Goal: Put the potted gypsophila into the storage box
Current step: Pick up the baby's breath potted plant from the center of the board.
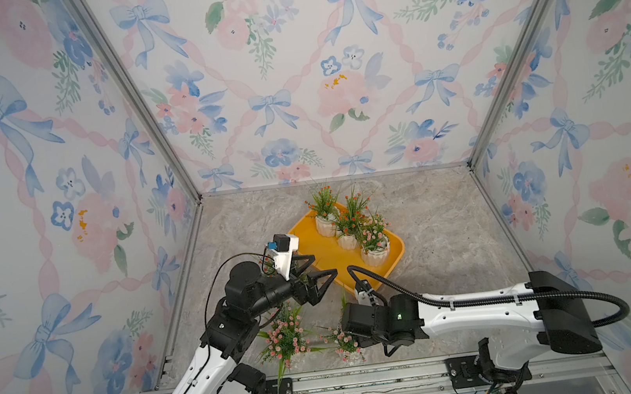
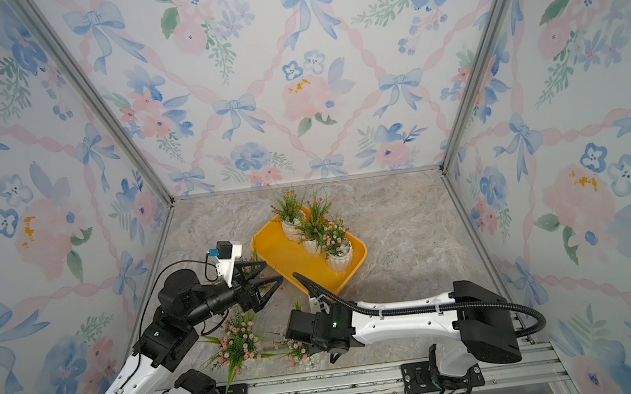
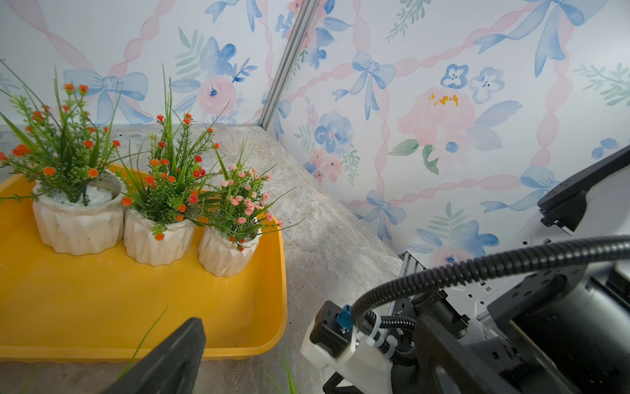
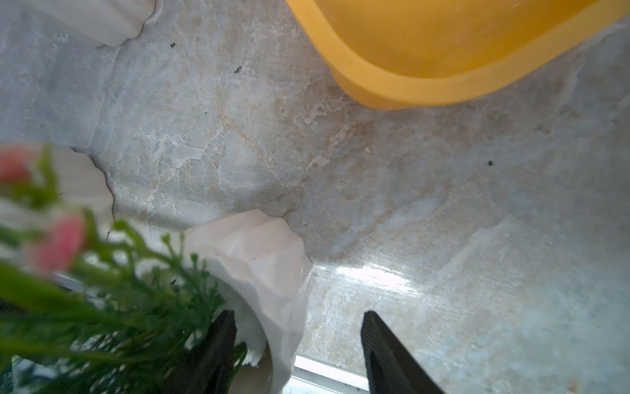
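The yellow-orange storage box (image 1: pixel 325 255) (image 2: pixel 283 251) lies mid-table and holds three potted gypsophila: two orange-red (image 3: pixel 78 221) (image 3: pixel 156 238) and one pink (image 3: pixel 228 252). My left gripper (image 1: pixel 322 265) (image 2: pixel 272 272) hovers open and empty at the box's near-left edge. On the table near the front stand two pink plants (image 1: pixel 286 336) (image 1: pixel 344 342). My right gripper (image 4: pixel 298 327) is open and straddles the rim of a white ribbed pot (image 4: pixel 259 252), one finger (image 4: pixel 223 327) inside among the leaves, the other outside and clear of the wall. The arm hides this gripper in both top views.
Two more white pots (image 4: pixel 102 20) (image 4: pixel 85 177) stand close to the straddled one. The box corner (image 4: pixel 443 51) lies just beyond. The right arm's black cable (image 1: pixel 398 288) arches past the box's near edge. A metal rail (image 1: pixel 369 379) borders the table front.
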Tool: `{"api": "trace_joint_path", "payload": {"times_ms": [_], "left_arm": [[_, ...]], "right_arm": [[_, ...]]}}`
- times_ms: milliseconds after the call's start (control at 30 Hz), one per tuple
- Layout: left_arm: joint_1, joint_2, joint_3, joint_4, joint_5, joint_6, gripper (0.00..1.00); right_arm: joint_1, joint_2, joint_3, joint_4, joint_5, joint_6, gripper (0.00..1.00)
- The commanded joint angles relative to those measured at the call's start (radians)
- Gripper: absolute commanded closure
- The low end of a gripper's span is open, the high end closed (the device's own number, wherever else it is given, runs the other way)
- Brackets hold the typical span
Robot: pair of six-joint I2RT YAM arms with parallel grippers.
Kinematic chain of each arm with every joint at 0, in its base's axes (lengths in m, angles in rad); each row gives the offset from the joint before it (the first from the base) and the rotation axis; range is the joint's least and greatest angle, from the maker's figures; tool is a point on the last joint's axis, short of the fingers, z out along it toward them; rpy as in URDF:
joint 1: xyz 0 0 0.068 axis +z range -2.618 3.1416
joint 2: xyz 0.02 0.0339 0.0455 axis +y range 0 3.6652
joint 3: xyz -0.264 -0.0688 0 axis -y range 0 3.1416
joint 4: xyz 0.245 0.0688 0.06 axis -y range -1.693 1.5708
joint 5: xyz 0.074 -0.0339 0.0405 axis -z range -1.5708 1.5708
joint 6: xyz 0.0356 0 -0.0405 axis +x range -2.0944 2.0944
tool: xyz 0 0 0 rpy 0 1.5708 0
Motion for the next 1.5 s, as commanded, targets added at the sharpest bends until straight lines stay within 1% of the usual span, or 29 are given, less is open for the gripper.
{"api": "trace_joint_path", "payload": {"times_ms": [0,200,433,700,833,1233,1467], "left_arm": [[-0.003,-0.008,-0.012,-0.016,-0.015,0.009,0.02],[-0.003,-0.003,-0.010,-0.022,-0.021,0.022,0.02],[-0.003,0.007,-0.006,-0.030,-0.029,0.039,0.02],[-0.001,0.008,-0.001,-0.041,-0.037,0.048,0.02],[-0.001,0.001,-0.005,-0.049,-0.048,0.051,0.02],[-0.001,0.023,0.001,-0.056,-0.073,0.059,0.02],[0.000,0.045,0.017,-0.057,-0.090,0.072,0.02]], "right_arm": [[0.008,0.037,0.016,-0.013,-0.028,-0.016,0.41],[0.000,0.033,-0.004,0.003,-0.031,0.004,0.50],[-0.004,0.055,-0.006,0.013,-0.039,0.022,0.56],[-0.011,0.084,0.022,-0.006,-0.043,0.022,0.74],[-0.024,0.083,0.024,-0.016,-0.044,0.017,0.80],[-0.044,0.082,0.030,-0.033,-0.052,0.002,0.90],[-0.069,0.059,0.081,-0.074,-0.026,-0.057,0.96]]}}
